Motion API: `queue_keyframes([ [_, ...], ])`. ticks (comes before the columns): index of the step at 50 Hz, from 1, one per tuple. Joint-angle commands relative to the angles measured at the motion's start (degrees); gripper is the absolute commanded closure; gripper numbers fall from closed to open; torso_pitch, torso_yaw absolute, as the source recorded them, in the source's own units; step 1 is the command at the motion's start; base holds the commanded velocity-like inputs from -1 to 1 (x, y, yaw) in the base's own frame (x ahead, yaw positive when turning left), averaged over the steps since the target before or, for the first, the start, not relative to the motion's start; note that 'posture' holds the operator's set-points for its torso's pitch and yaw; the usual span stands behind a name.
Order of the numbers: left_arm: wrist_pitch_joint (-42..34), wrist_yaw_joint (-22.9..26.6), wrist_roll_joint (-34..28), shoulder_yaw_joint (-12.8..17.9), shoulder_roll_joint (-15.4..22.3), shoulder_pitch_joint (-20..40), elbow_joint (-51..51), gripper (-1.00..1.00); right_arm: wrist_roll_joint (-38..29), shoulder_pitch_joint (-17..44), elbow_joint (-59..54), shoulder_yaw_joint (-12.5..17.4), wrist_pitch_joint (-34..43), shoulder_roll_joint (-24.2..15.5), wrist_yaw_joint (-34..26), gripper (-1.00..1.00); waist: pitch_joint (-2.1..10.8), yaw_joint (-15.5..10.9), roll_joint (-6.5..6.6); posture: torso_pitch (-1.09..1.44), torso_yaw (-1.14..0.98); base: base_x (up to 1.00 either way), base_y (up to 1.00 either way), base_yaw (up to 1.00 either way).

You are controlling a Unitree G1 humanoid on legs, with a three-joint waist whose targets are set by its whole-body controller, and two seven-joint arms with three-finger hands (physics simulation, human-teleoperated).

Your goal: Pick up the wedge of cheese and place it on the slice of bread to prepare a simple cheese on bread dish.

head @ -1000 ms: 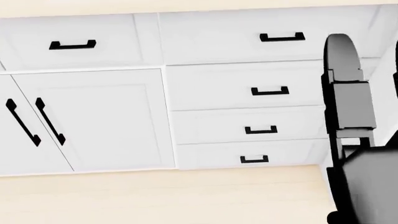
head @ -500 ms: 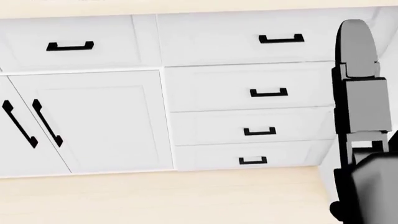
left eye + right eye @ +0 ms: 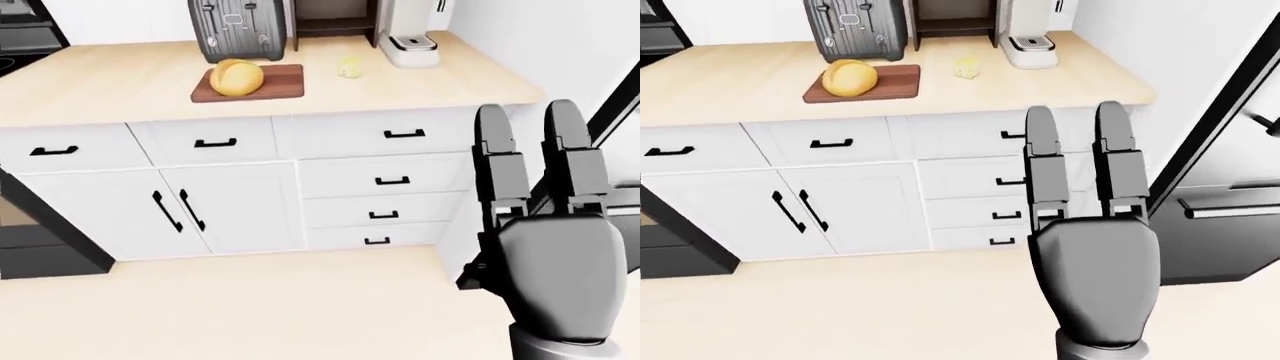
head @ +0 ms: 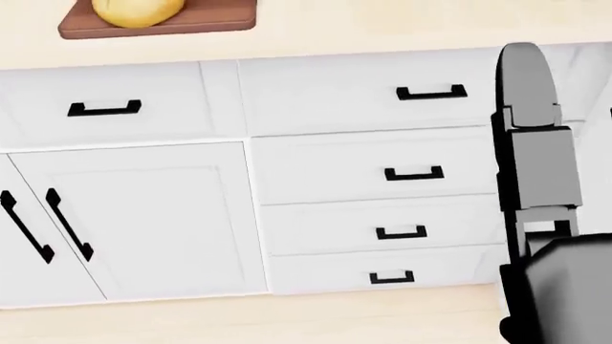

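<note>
The bread [image 3: 237, 77], a round yellow loaf, lies on a brown cutting board [image 3: 285, 82] on the pale wood counter [image 3: 120, 90], high in the left-eye view. To its right a small pale yellow cheese wedge [image 3: 349, 67] sits alone on the counter. My right hand [image 3: 1075, 120] is raised low and to the right in the eye views, fingers straight up and spread, open and holding nothing. It is well below and short of the counter top. The head view shows only one finger [image 4: 521, 107] of it. My left hand does not show.
A dark toaster [image 3: 240, 30] stands above the board and a white coffee machine [image 3: 408, 30] at the counter's right end. White cabinet doors [image 3: 230, 210] and drawers [image 3: 385, 180] fill the counter's face. A black oven [image 3: 40, 247] is at left, a fridge [image 3: 1230, 187] at right.
The head camera has tilted up: the cabinets slid down the picture and the cutting board with the bread now shows at the top. The right hand's finger shifted slightly left.
</note>
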State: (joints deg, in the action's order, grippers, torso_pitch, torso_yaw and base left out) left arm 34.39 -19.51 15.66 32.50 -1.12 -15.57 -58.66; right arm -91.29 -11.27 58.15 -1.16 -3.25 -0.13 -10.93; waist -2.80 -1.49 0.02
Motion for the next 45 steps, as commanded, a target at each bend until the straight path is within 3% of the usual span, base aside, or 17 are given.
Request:
queue_keyframes([
  [1,0.59,2.20,-2.40,-0.11,-1.04,0.88,-1.33,-1.00,0.47,0.21,1.85,1.00,0.74,-0.25,1.17,-1.00,-0.10,0.09,-0.49,0.00,0.00,0.20,0.00,0.00],
  [3,0.93,3.40,-2.63,0.26,-2.24,1.50,-1.33,-1.00,0.01,-0.10,1.85,0.63,0.47,0.13,1.24,-1.00,0.07,0.53,-2.60,0.00,0.00,0.22,0.00,0.00],
  [4,0.30,3.34,-2.87,0.63,-2.19,2.07,-1.33,-1.00,-0.01,-0.02,1.85,0.55,0.44,0.19,1.05,-1.00,0.30,1.27,-0.75,0.00,0.00,0.21,0.00,0.00],
  [5,0.06,3.53,-3.07,0.63,-2.36,2.33,-1.33,-1.00,0.13,0.13,1.85,0.72,0.50,0.14,0.82,-1.00,0.07,1.05,-1.95,0.00,0.00,0.21,0.00,0.00],
  [8,1.50,6.30,-4.13,-0.01,-4.52,2.70,-1.33,-1.00,0.26,-0.10,1.85,0.88,0.40,0.26,0.92,-1.00,-0.27,1.67,-1.86,0.00,0.00,0.22,0.00,0.00],
  [14,1.18,6.34,-4.14,0.43,-4.55,3.19,-1.33,-1.00,4.97,1.07,1.85,3.36,-0.85,2.44,0.20,-1.00,-0.91,2.28,1.78,0.00,0.00,0.18,0.00,0.00],
  [16,1.06,6.09,-4.09,0.67,-4.33,3.32,-1.33,-1.00,3.86,0.92,1.85,2.72,-1.23,2.63,0.45,-1.00,1.43,2.75,4.32,0.00,0.00,0.00,0.00,0.00],
  [17,0.48,6.03,-4.29,1.14,-4.29,3.90,-1.34,-1.00,3.60,0.75,1.85,2.53,-1.38,2.53,0.88,-1.00,0.19,2.40,1.83,0.00,0.00,0.00,0.00,0.00],
  [22,0.16,5.74,-4.07,1.53,-3.94,4.10,-1.33,-1.00,3.22,1.25,1.85,2.67,-0.67,2.40,-0.09,-1.00,1.20,1.83,0.26,0.00,0.00,0.00,0.00,0.00],
  [27,-0.62,5.73,-4.12,2.35,-3.89,5.10,-1.34,-1.00,0.69,1.18,1.85,1.62,0.01,1.78,-0.12,-1.00,2.28,1.71,0.70,0.00,0.00,0.00,0.03,0.00],
  [28,-0.63,5.75,-4.19,2.43,-3.90,5.19,-1.34,-1.00,0.89,0.85,1.85,1.35,0.19,1.54,0.55,-1.00,1.31,1.40,0.06,0.00,0.00,0.00,0.19,0.00],
  [30,-0.58,5.72,-4.21,2.47,-3.86,5.17,-1.33,-1.00,1.70,0.69,1.85,1.34,0.17,1.07,0.66,-1.00,0.82,1.36,-0.04,0.00,0.00,0.00,0.14,0.00],
  [31,-0.80,5.71,-4.21,2.49,-3.85,5.27,-1.34,-1.00,2.80,0.69,1.85,1.53,0.39,1.32,-0.35,-1.00,0.59,1.59,0.66,0.00,0.00,0.00,0.00,0.00],
  [36,-0.92,6.42,-5.20,2.25,-4.43,5.74,-1.34,-1.00,0.50,0.68,1.85,1.03,0.66,1.89,-2.45,-1.00,2.07,1.58,1.21,0.00,0.00,0.00,0.03,0.00],
  [37,-0.95,6.39,-5.09,2.32,-4.40,5.73,-1.34,-1.00,0.72,0.68,1.85,1.03,0.66,1.82,-2.30,-1.00,1.18,1.27,0.58,0.00,0.00,0.00,0.13,0.00],
  [40,-1.22,6.44,-5.39,2.30,-4.46,5.86,-1.34,-1.00,0.56,0.52,1.85,0.92,0.69,1.78,-2.54,-1.00,0.72,0.94,0.11,0.00,0.00,0.00,0.15,0.00],
  [45,-1.33,6.37,-5.50,2.40,-4.45,5.98,-1.34,-1.00,0.36,0.59,1.85,0.98,0.74,1.89,-3.20,-1.00,0.40,1.55,0.95,0.00,0.00,0.00,0.15,0.00],
])
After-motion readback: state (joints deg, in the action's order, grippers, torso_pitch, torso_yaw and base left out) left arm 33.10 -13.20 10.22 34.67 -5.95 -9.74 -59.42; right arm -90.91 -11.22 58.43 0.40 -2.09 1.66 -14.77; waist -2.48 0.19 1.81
